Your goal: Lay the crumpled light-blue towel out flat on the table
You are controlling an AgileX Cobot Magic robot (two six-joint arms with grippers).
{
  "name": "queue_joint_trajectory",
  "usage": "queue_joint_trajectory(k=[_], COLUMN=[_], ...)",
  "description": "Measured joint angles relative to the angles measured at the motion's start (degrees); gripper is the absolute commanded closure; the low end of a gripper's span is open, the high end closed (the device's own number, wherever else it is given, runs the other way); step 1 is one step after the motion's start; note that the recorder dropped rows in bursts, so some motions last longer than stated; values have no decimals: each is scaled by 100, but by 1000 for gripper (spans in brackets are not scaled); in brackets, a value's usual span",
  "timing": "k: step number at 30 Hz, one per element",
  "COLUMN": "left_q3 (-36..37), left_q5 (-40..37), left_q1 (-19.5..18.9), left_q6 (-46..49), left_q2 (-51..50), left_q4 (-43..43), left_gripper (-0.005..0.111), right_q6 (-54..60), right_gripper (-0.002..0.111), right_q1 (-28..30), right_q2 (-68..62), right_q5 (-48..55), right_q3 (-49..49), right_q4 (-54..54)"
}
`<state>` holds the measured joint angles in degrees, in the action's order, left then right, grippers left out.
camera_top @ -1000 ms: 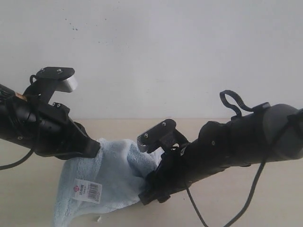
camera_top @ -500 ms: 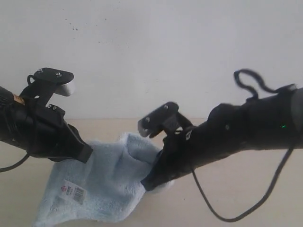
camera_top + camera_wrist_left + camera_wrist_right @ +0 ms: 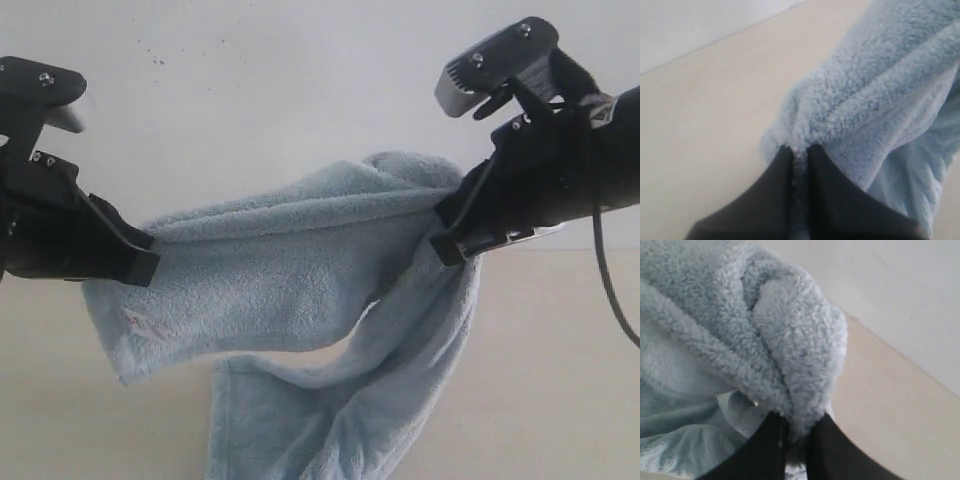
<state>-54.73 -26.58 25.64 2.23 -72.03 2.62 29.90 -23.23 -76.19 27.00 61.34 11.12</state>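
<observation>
The light-blue towel [image 3: 290, 270] hangs in the air between both arms, its upper edge stretched across and its lower part drooping toward the beige table [image 3: 560, 400]. My left gripper [image 3: 145, 262] is shut on the towel's left end; the left wrist view shows the fluffy cloth [image 3: 865, 90] pinched between the black fingers [image 3: 775, 175]. My right gripper [image 3: 445, 240] is shut on the right end, with a thick fold of towel [image 3: 790, 340] bunched between its fingers [image 3: 827, 440]. The faint back of the label [image 3: 145, 322] shows through near the left end.
A plain white wall [image 3: 300, 80] rises behind the table. Bare tabletop [image 3: 705, 115] lies under and around the hanging towel. The right arm's cable [image 3: 610, 300] dangles at the right edge.
Both grippers have risen and moved apart, lifting the towel off the table. The cloth went from a crumpled heap to a sheet stretched between them, hanging down.
</observation>
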Motion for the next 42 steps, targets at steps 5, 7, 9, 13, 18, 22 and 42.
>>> queue_joint_trajectory(k=[5, 7, 9, 13, 18, 22, 42], left_q3=[316, 393, 431, 455, 455, 455, 455], left_q5=[511, 567, 555, 438, 448, 305, 373], left_q1=[64, 64, 64, 44, 31, -97, -259], left_q6=[-928, -1002, -1028, -1060, -1058, -1100, -1399], left_q2=[0, 0, 0, 0, 0, 0, -360], left_q4=[838, 964, 1034, 1114, 1179, 1405, 1882], left_gripper=[103, 103, 103, 103, 103, 103, 103], right_q6=[-87, -128, -155, -188, -188, -227, -1359], right_gripper=[107, 107, 107, 107, 69, 34, 57], right_q1=[145, 116, 43, -95, -132, -21, -3314], right_q2=[-326, -540, -731, -1074, -1249, -1323, -3005], right_q5=[385, 419, 445, 505, 592, 633, -221], right_q3=[13, 13, 17, 26, 26, 26, 366], right_q4=[228, 262, 262, 262, 173, 19, 1501])
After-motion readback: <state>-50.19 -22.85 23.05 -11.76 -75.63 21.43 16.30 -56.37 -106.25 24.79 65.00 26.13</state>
